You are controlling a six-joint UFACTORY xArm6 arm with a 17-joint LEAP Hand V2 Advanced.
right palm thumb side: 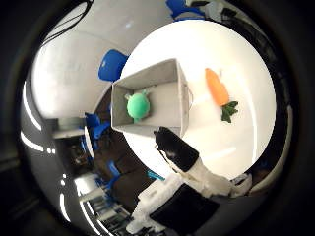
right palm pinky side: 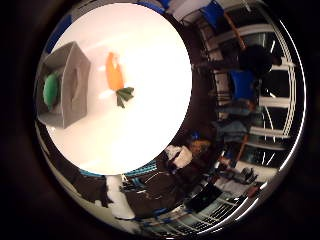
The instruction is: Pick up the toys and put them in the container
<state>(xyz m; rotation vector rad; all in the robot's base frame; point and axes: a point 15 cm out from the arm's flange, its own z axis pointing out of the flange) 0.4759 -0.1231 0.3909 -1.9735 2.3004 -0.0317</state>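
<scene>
We see grey container (right palm thumb side: 170,73) on white worktop (right palm thumb side: 236,137) | green turtle toy (right palm thumb side: 138,107) inside | carrot toy (right palm thumb side: 217,87) beside it, apart | robot hand (right palm thumb side: 189,164) state: we cannot tell

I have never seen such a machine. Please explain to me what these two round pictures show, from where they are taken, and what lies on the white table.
Both pictures come from wide-angle cameras on the palm of a robot arm's hand, one beside its thumb, one beside its little finger. They look down on a round white table. On it stands a grey container with a green turtle toy inside. Beside it, on the table, lies an orange carrot toy with green leaves. The black and white part in the thumb-side view is the hand itself. It holds nothing.
</scene>
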